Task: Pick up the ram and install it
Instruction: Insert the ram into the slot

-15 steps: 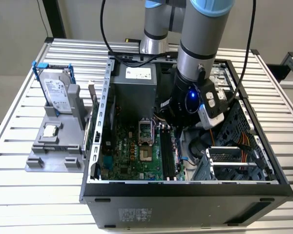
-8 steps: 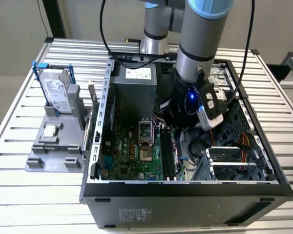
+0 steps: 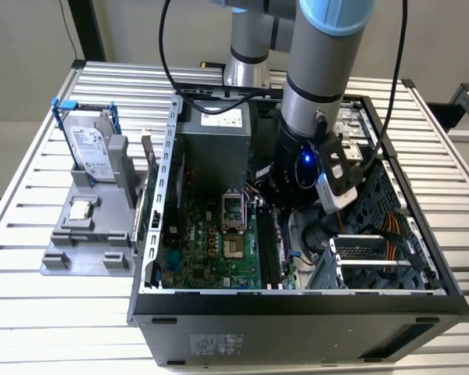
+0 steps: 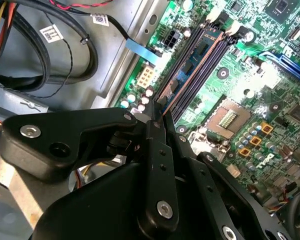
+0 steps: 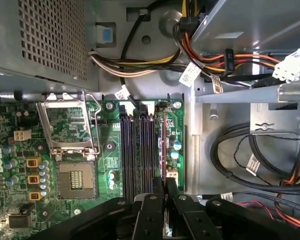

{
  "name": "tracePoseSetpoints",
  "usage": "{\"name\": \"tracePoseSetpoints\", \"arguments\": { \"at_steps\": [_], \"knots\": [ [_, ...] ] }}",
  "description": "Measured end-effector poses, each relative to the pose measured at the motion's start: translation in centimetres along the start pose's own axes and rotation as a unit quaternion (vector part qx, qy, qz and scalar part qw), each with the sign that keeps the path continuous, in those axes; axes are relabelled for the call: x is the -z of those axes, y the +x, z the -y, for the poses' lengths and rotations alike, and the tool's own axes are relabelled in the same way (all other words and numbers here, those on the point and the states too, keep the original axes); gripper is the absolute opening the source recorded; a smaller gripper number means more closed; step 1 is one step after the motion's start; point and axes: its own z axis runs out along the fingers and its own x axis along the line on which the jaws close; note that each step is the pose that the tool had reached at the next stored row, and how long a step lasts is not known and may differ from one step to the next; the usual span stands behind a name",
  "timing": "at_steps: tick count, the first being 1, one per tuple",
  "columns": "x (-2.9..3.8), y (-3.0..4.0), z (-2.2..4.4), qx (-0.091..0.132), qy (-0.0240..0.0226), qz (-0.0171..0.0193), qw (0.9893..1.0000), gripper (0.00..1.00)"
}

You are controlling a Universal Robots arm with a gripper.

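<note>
One ram (image 5: 163, 145), on edge, parallel to the slots (image 5: 137, 150); gripper (image 5: 164, 186) clenched on it.

Arm (image 3: 316, 86) angled steeply downward; claw (image 5: 164, 186) pinched narrow

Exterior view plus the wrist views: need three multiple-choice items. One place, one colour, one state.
1. The hard drive sits:
A) inside the case
B) in the grey holder at the exterior view's left
C) on the motherboard

2. Its rails are:
A) red
B) yellow
C) blue

3. The gripper is:
A) shut on the ram
B) open
C) shut on a cable

Answers:
1. B: the drive stands upright in the holder.
2. C: blue shows at the drive's edges.
3. A: in the first wrist view the fingers pinch the thin stick edge-on.
</note>
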Motion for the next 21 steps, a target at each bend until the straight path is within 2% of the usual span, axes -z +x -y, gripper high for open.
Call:
{"name": "tracePoseSetpoints", "arguments": {
  "at_steps": [10,21],
  "knots": [
    [-0.37,0.29,0.62,0.0,0.0,0.0,1.0,0.0],
    [-1.14,0.67,0.67,0.0,0.0001,-0.0001,1.0,0.0]
  ]
}}
